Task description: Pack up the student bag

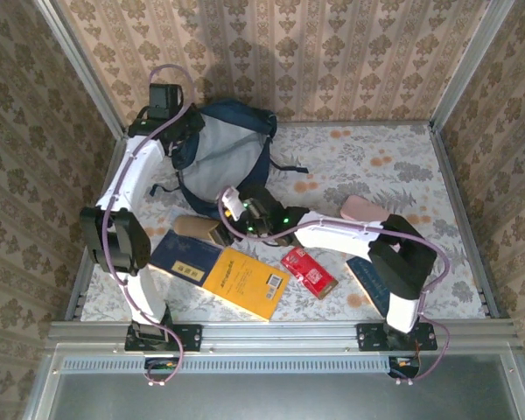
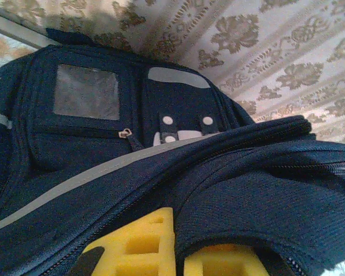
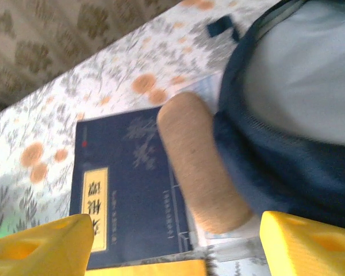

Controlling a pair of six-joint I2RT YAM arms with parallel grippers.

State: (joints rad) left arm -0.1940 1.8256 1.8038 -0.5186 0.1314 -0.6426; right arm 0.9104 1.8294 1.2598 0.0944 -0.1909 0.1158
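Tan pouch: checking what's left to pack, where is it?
Left of centre in the top view, the tan pouch lies across the dark blue book's edge, beside the student bag.

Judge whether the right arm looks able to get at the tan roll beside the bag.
Probably yes: the right gripper is open, the tan roll lies uncovered just ahead, nothing between.

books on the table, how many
3: dark blue book near left, yellow book beside it, second blue book near right, partly covered. The bag may hide more.
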